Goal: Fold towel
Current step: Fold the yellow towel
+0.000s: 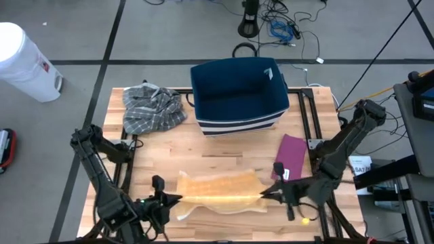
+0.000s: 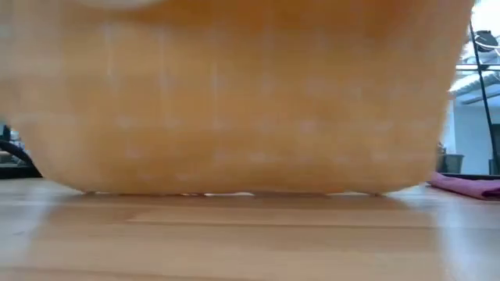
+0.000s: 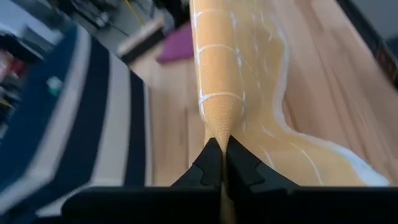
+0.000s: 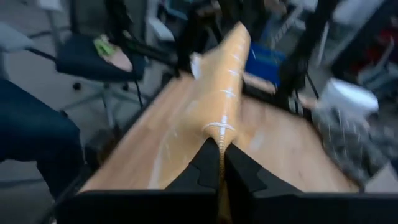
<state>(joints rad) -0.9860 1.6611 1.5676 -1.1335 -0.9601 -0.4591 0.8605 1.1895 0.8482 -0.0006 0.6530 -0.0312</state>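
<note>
Towel [image 1: 218, 193]: orange woven cloth, matt, fine-textured w/ thin white grid lines. Table [image 1: 224, 149]: light wood planks, smooth, slight sheen in low view. Bin [image 1: 239, 95]: navy fabric, matt, white stripes at base. Crumpled cloth [image 1: 153, 107]: grey plaid, soft, wrinkled. Magenta cloth [image 1: 293, 155]: flat, matt. Left gripper [image 3: 221, 163] & right gripper [image 4: 219, 163]: fingers looked like dark matt plastic, pressed tight on towel's edge. White container [image 1: 26, 62]: smooth plastic, looked slightly glossy.
</note>
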